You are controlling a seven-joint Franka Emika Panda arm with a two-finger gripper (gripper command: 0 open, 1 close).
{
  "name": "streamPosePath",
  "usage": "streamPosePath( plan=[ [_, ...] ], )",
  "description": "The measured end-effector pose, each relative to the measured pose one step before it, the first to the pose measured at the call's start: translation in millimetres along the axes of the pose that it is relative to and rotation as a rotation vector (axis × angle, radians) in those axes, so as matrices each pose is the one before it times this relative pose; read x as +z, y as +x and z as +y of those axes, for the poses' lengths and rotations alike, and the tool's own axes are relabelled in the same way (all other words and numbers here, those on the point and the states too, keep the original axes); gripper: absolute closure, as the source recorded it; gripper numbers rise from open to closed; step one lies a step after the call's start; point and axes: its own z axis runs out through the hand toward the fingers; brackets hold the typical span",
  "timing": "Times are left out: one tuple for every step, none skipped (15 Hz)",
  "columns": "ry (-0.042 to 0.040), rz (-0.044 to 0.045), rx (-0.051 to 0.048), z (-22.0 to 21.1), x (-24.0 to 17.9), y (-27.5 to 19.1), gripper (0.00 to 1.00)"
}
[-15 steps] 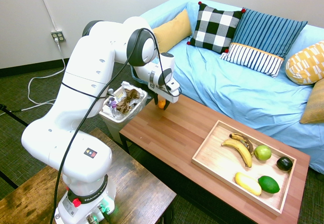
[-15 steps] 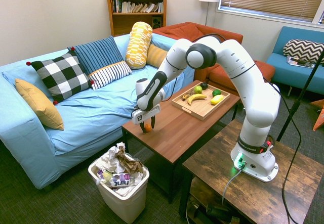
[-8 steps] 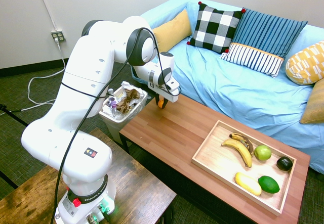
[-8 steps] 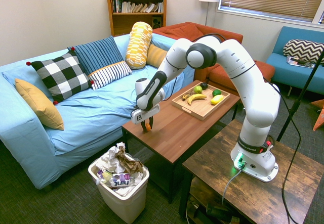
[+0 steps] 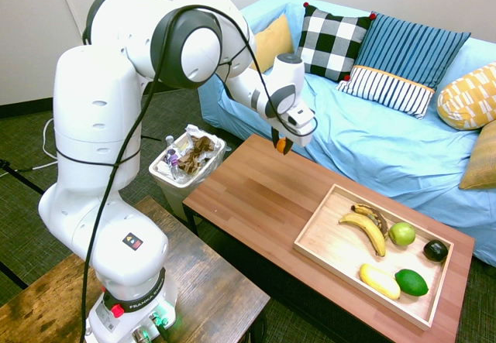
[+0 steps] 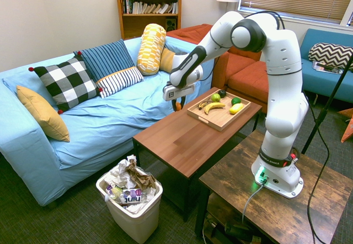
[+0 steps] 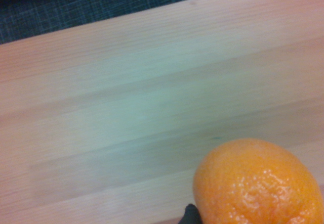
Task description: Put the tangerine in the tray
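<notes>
Tray (image 5: 324,238) holds bananas (image 5: 367,226), apple (image 5: 401,234), lime (image 5: 411,282)

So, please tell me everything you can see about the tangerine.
The tangerine is small, round and bright orange, with a glossy, finely dimpled peel. It is whole and unpeeled. The claw is shut on it and holds it in the air above the brown table, clear of the wood. It is not yet over the tray.

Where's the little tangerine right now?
In the first exterior view, the tangerine hangs in the end effector above the table, left of the tray.
</notes>
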Motion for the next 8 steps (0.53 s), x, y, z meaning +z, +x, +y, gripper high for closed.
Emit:
streamPosePath(
  plan=[
    [0.00252, 0.00547, 0.03233, 26.56, -5.96, 21.91, 1.00],
    [0.00312, 0.00256, 0.03335, 24.30, -0.37, 21.30, 1.00],
    [0.00281, -0.00067, 0.03206, 23.66, 2.68, 21.74, 1.00],
    [0.00320, -0.00261, 0.03007, 24.41, 4.20, 22.18, 1.00],
    [0.00363, -0.00129, 0.02688, 21.19, 3.90, 20.19, 1.00],
    [0.00111, -0.00113, 0.02445, 19.10, 4.23, 18.73, 1.00],
    [0.00345, -0.00084, 0.02403, 17.65, 5.65, 18.00, 1.00],
    [0.00284, -0.00167, 0.02215, 15.43, 8.02, 16.62, 1.00]
  ],
)
